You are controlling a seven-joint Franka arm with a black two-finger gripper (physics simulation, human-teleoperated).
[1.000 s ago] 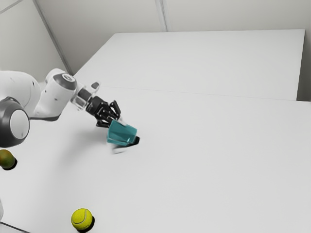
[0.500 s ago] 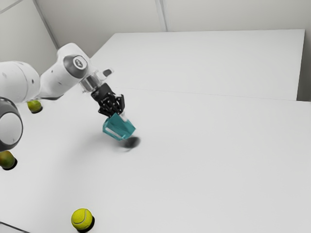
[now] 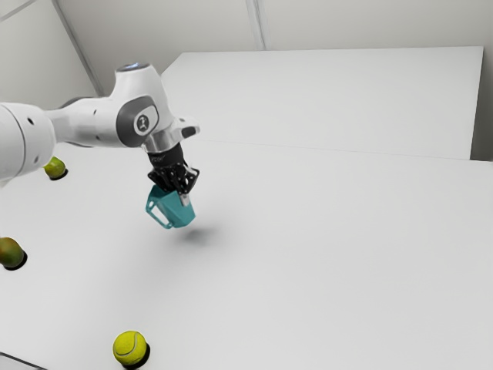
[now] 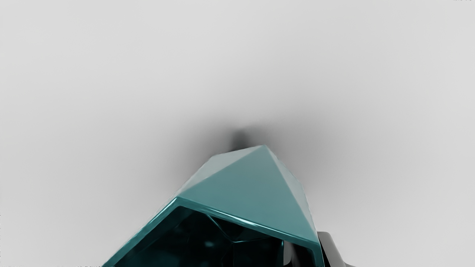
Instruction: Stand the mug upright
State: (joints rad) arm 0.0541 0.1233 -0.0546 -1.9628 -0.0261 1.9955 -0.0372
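The teal faceted mug (image 3: 174,208) hangs a little above the table, tilted, with its rim toward my hand and its handle on the exterior view's left. My gripper (image 3: 183,197) reaches down from above and is shut on the mug's side wall. In the wrist view, the mug (image 4: 245,193) shows its dark interior and outer facets. There my gripper (image 4: 306,254) has one fingertip inside the wall and the other outside it. Part of the mug's rim lies beyond the picture's edge.
A yellow tennis ball (image 3: 130,348) sits near the exterior view's bottom left. Two more balls are at its left: an orange-green one (image 3: 11,253) and a yellow one (image 3: 54,167) farther back. The white table (image 3: 331,254) stretches toward the exterior view's right.
My hand has risen from its low slant and swung to point more steeply down. The held mug has lifted off the table and turned closer to upright, its handle now at the exterior view's left.
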